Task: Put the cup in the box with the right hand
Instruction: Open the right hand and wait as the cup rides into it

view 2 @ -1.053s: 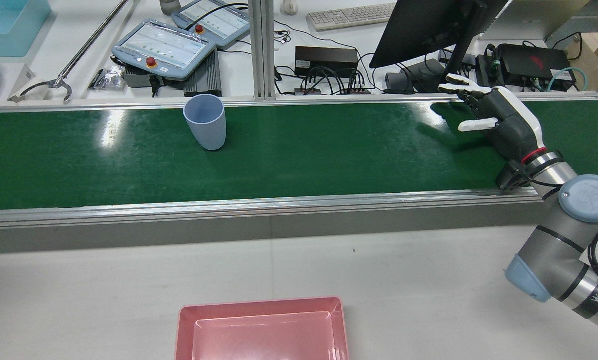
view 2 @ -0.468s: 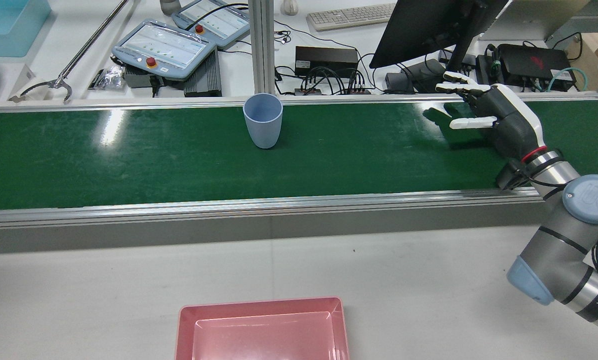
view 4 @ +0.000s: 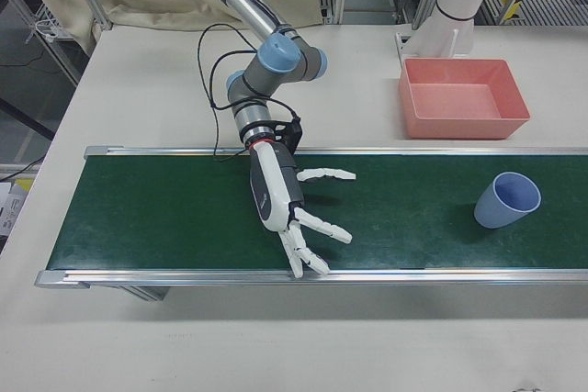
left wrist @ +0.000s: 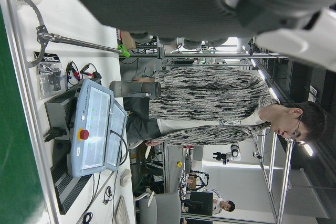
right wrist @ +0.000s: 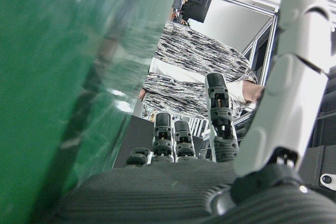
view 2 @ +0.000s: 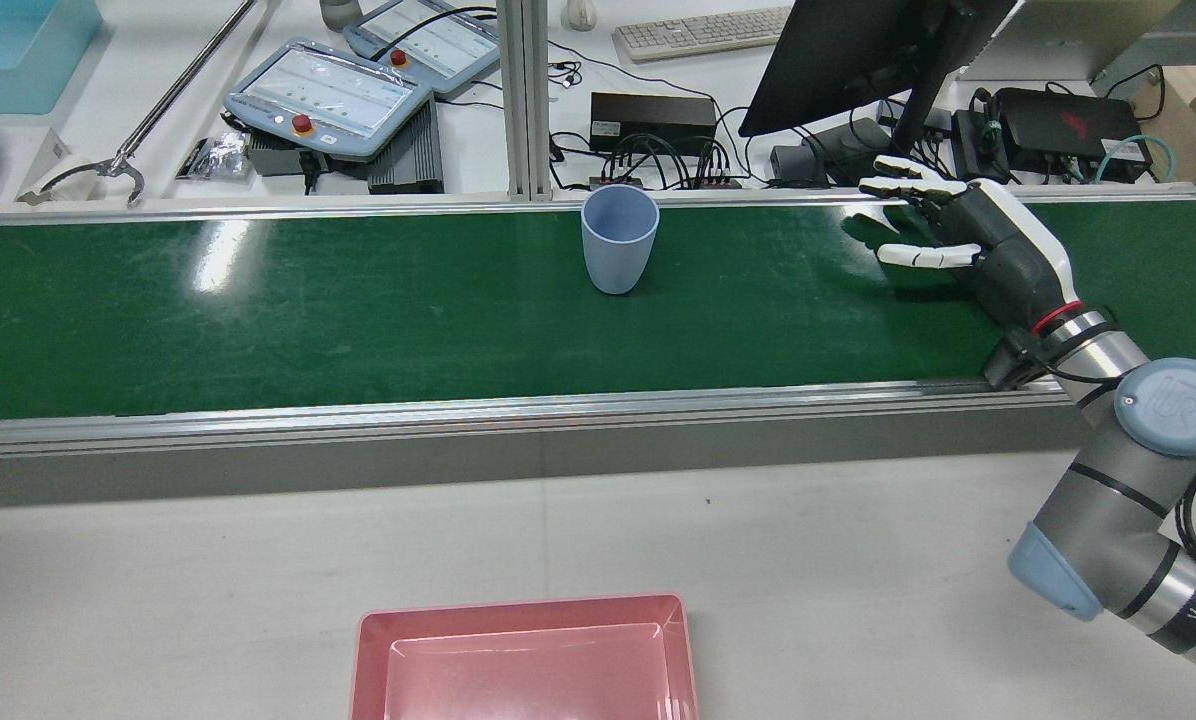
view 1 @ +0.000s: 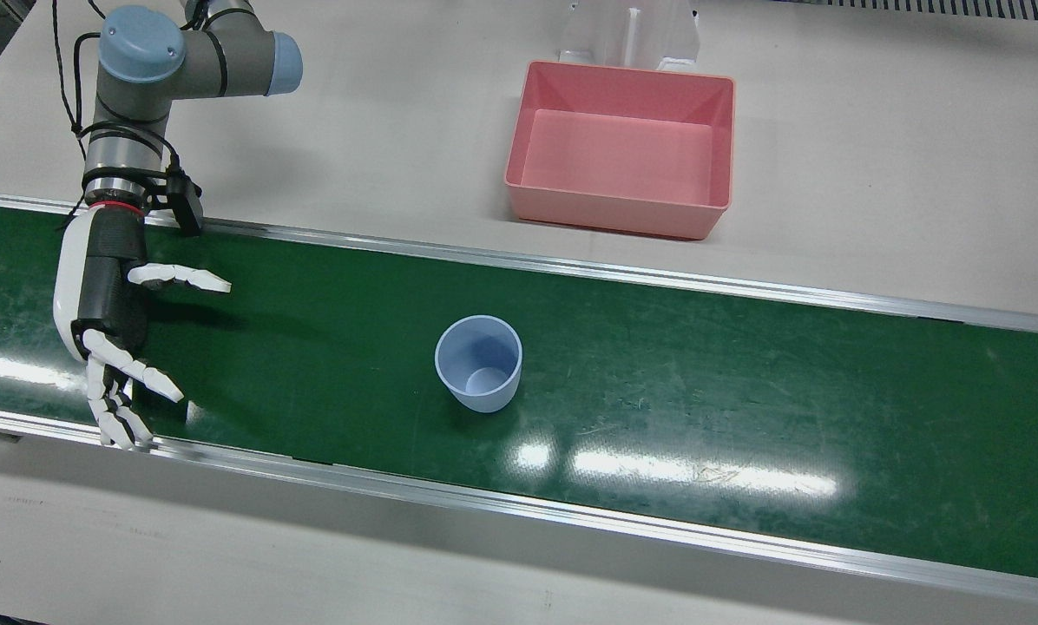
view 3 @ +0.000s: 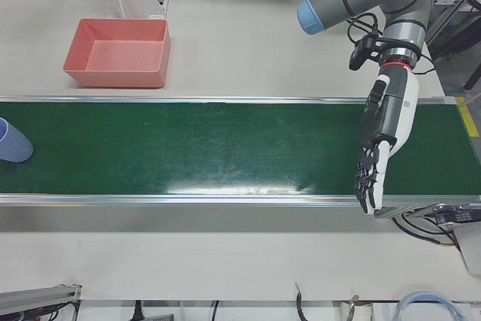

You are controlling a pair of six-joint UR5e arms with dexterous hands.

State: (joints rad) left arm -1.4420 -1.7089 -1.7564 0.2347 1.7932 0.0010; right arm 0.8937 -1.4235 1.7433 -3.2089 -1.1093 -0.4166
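**Cup upright on belt, right hand open nearby**

Front view: blue cup (view 1: 478,362) upright mid green belt (view 1: 745,391), at 3 o'clock from right hand (view 1: 107,317), well apart; fingers spread, empty. Pink box (view 1: 620,148) at 1 o'clock from cup, off belt.

Rear view: cup (view 2: 619,240) near far belt edge.

Left-front view: left hand (view 3: 383,140) over belt, fingers extended together, empty.

Green conveyor belt (view 2: 358,320); pendants (view 2: 328,98); keyboard (view 2: 703,32); monitor (view 2: 858,50)

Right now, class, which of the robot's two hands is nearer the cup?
The right hand, open over the belt, with only bare belt between it and the cup. The left hand hangs at the belt's opposite end, farther off.
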